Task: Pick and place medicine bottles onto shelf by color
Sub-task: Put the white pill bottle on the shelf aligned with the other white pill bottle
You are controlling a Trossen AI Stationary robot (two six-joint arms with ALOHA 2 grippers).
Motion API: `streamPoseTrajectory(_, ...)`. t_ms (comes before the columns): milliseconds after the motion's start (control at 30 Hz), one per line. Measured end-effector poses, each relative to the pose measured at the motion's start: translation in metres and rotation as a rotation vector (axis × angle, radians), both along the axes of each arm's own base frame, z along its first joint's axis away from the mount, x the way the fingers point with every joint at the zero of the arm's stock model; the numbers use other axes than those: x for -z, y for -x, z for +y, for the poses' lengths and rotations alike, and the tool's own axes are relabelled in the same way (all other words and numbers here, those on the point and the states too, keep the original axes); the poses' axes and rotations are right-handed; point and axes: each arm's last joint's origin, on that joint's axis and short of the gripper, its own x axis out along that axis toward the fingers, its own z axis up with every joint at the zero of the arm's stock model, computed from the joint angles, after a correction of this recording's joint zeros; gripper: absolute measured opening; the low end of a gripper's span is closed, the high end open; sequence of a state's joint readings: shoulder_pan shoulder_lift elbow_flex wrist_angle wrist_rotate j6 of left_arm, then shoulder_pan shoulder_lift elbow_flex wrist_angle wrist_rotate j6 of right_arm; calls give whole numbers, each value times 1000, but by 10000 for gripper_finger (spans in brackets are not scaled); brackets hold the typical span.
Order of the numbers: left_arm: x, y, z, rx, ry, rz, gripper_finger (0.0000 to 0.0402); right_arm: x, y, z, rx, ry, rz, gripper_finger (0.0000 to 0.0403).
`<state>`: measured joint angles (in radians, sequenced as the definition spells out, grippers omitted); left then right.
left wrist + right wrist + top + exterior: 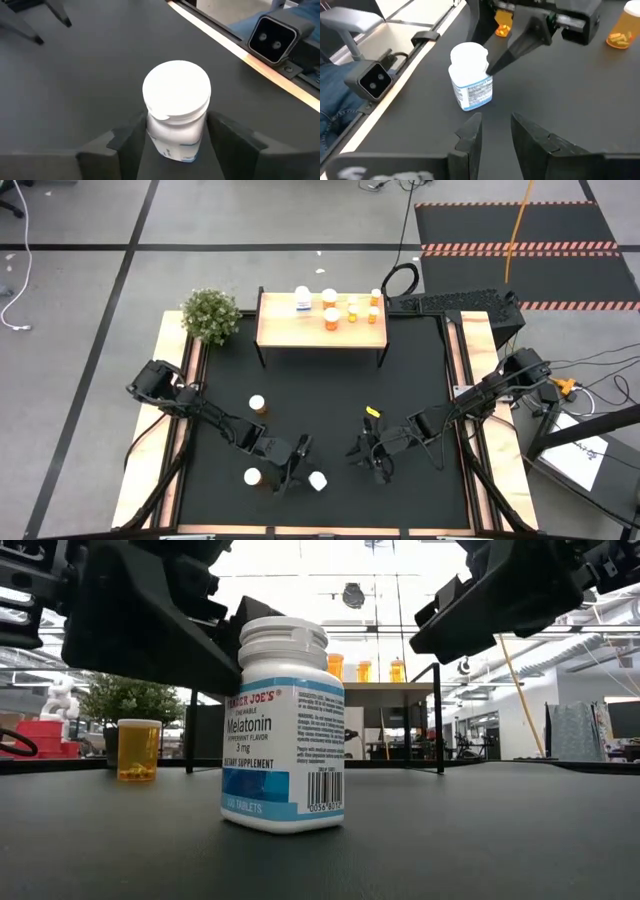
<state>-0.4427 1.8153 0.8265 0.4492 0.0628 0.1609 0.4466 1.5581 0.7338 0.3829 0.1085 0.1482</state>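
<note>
A white medicine bottle point(317, 480) with a blue-and-white label stands upright on the black mat near the table's front edge, and my left gripper point(176, 137) is shut on it. My right gripper point(495, 132) hovers open to the bottle's right, with nothing between its fingers. Two orange bottles with white caps point(257, 404) point(252, 476) stand on the mat at the left. The light-wood shelf point(300, 332) stands at the far side. A white bottle point(302, 300) sits at its left and several orange ones point(331, 316) at its right. My left gripper has the white bottle's body just under the cap point(150, 131) between its two fingers point(131, 142), one on each side. The fingers slant down at it from the table's far left. The bottle stands upright with its base on the mat point(282, 825).
A potted plant point(210, 315) stands at the far left corner beside the shelf. Pale wooden rails point(150, 470) point(490, 440) run along both sides of the mat. A small camera point(272, 35) sits at the front edge. Bare mat lies between the bottles and the shelf.
</note>
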Motion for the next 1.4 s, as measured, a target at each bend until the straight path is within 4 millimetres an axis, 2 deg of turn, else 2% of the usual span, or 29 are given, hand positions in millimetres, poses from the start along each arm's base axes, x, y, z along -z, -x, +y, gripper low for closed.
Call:
streamPoseTrajectory(300,0,-1,2,-63,11,9,166,0,0,0,-1,-1,-2,98)
streamPoseTrajectory(500,-1,1,-1,-64,28,19,169,0,0,0,-2,2,-2,98)
streamPoseTrajectory(633,-1,4,-6,-59,49,35,186,0,0,0,-2,2,-2,98)
streamPoseTrajectory(767,2,5,-9,-62,48,51,223,0,0,0,-2,2,-2,98)
streamPoseTrajectory(933,13,1,-10,-78,48,40,280,0,0,0,-3,2,-2,98)
streamPoseTrajectory(1067,21,-2,-11,-78,60,15,298,0,0,0,-3,2,-2,98)
streamPoseTrajectory(1200,27,-4,-11,-75,52,17,278,0,0,0,-3,2,-2,98)
streamPoseTrajectory(1400,25,-4,-12,-41,48,-10,207,0,0,0,-3,2,-2,98)
